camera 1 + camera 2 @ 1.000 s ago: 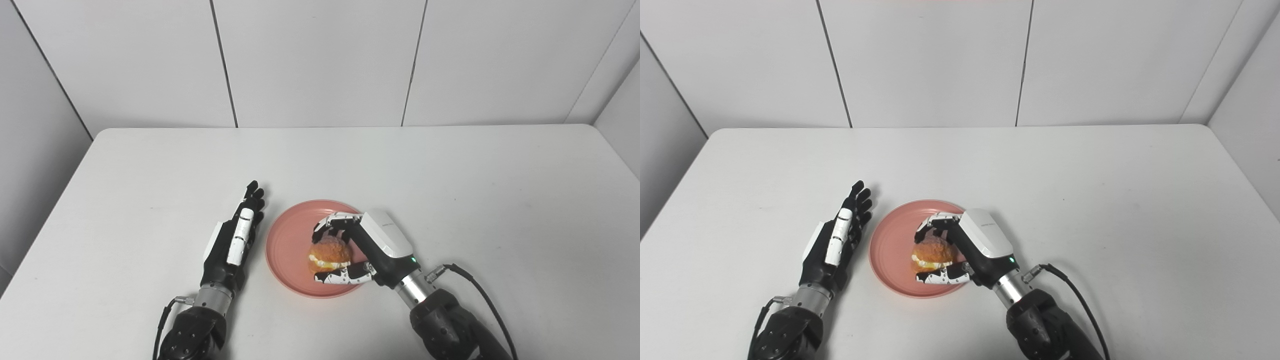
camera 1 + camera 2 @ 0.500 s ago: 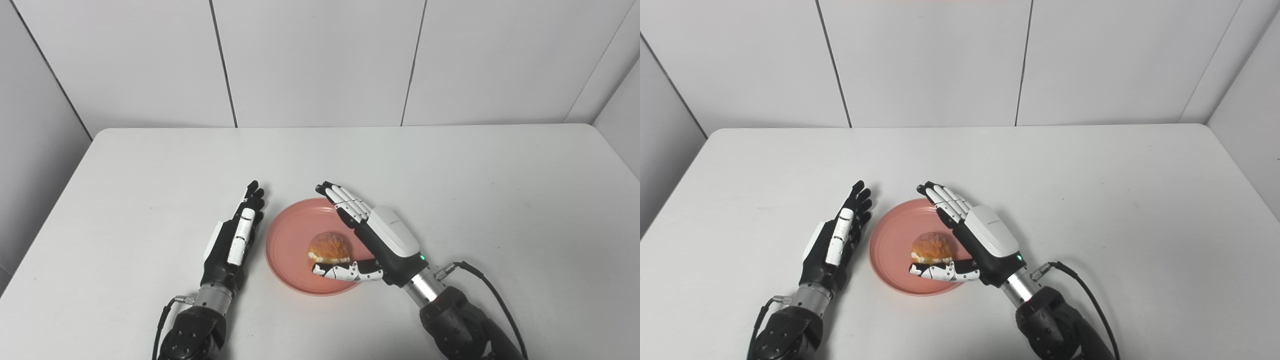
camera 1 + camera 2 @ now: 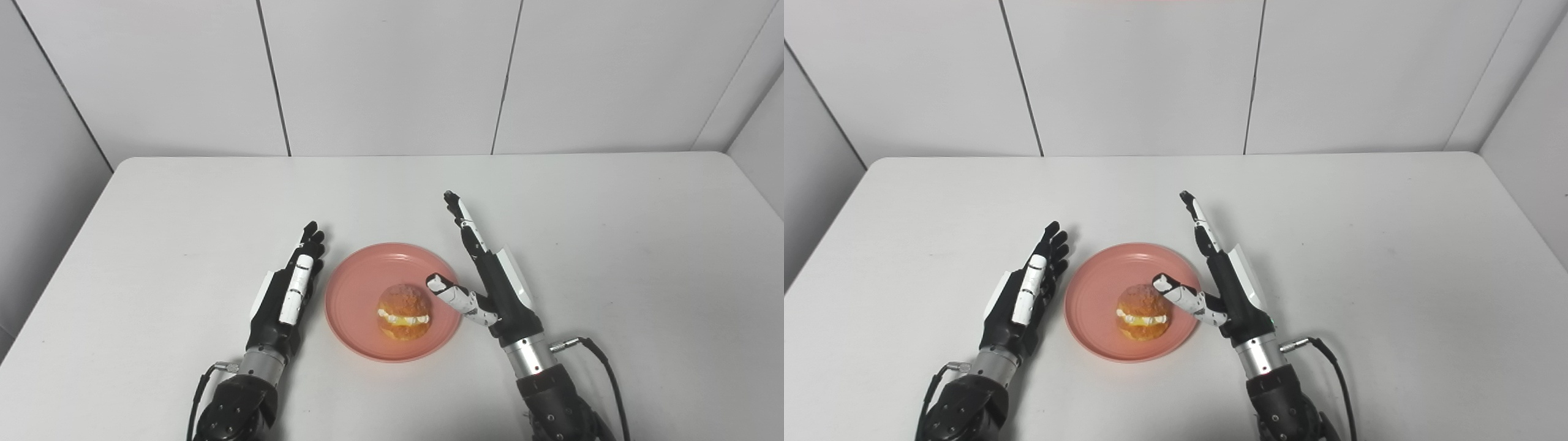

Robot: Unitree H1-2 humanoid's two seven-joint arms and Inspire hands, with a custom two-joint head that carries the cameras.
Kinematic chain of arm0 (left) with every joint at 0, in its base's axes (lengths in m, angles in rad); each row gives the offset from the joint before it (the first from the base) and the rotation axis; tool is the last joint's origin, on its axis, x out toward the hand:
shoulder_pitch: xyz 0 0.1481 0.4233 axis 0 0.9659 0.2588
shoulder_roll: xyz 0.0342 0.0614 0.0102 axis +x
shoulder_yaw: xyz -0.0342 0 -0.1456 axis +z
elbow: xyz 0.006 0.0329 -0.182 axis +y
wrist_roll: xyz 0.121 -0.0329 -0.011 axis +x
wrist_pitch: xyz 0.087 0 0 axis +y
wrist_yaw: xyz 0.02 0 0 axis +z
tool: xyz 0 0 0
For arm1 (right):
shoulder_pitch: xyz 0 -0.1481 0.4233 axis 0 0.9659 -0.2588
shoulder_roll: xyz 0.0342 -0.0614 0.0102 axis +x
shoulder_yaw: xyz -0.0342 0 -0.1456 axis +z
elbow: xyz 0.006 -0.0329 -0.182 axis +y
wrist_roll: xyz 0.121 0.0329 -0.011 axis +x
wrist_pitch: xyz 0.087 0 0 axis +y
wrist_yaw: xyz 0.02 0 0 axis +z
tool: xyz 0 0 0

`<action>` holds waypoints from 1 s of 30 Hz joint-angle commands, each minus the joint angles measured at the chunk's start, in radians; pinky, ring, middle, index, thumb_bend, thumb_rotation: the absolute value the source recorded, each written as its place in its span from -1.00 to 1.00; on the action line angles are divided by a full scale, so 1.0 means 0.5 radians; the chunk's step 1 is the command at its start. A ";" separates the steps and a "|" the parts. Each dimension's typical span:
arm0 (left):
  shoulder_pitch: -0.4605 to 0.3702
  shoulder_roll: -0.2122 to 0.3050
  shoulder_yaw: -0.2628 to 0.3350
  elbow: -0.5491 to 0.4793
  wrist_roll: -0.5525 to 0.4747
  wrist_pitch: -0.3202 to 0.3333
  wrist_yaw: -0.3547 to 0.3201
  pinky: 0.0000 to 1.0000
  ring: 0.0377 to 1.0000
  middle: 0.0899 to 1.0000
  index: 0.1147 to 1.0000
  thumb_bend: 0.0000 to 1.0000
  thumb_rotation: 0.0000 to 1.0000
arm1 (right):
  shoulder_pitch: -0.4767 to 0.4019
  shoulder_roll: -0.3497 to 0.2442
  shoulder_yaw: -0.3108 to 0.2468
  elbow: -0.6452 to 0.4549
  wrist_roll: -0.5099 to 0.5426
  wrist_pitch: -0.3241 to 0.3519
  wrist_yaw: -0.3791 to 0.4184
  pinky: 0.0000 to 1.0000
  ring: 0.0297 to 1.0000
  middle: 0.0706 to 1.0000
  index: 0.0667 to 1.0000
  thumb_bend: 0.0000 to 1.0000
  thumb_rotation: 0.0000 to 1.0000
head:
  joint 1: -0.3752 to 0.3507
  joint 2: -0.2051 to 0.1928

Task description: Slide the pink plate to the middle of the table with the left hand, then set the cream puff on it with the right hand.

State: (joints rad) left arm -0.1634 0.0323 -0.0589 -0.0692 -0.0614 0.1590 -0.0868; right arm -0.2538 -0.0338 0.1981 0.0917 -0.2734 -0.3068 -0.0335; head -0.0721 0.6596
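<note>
Taking the pink plate [image 3: 352,294] as the landmark and reading from its left side across, the left hand [image 3: 286,297] lies just beside the plate's left rim, edge-on to the table [image 3: 184,202], its fingers straight and together, grasping nothing and not visibly touching the rim. The plate itself sits near the middle of the table's width, toward the robot's edge, so the sliding step looks done. On the plate, a little right of its centre and toward its near side, the cream puff [image 3: 403,311] rests upright with its cream band showing, free of any hand. At the plate's right rim stands the right hand [image 3: 490,288], released: its fingers point up and away toward the far wall, its thumb reaches out over the rim close to the puff's top right, though whether the thumb tip touches the puff cannot be told. By my reading the placing step is finished too, and what is left is clearing away; the next move calls for drawing the right hand back to the right and lifting the thumb clear without nudging the puff. Nothing else lies on the table around the plate, and only that thumb stands close enough to disturb anything.
</note>
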 commanded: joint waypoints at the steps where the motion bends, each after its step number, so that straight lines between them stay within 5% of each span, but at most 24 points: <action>1: -0.008 -0.017 -0.014 0.009 0.002 -0.069 -0.015 1.00 1.00 1.00 1.00 0.19 1.00 | -0.014 0.037 -0.040 -0.083 0.074 0.090 0.018 1.00 1.00 1.00 1.00 0.17 0.98 | 0.002 -0.002; 21: -0.004 -0.069 0.024 0.015 -0.002 -0.113 0.021 1.00 1.00 1.00 1.00 0.21 1.00 | 0.093 0.224 -0.180 -0.192 0.594 0.630 0.137 1.00 1.00 1.00 1.00 0.29 0.86 | 0.009 0.006; 30: -0.005 -0.127 0.060 0.035 0.020 -0.196 0.106 1.00 1.00 1.00 1.00 0.22 1.00 | 0.097 0.278 -0.220 -0.175 0.614 0.709 0.074 1.00 1.00 1.00 1.00 0.23 0.89 | 0.010 0.010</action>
State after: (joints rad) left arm -0.1616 -0.0137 -0.0354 -0.0465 -0.0560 0.1049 -0.0508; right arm -0.1868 0.0840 0.0959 0.0274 0.0258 0.0318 0.0150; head -0.0675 0.6657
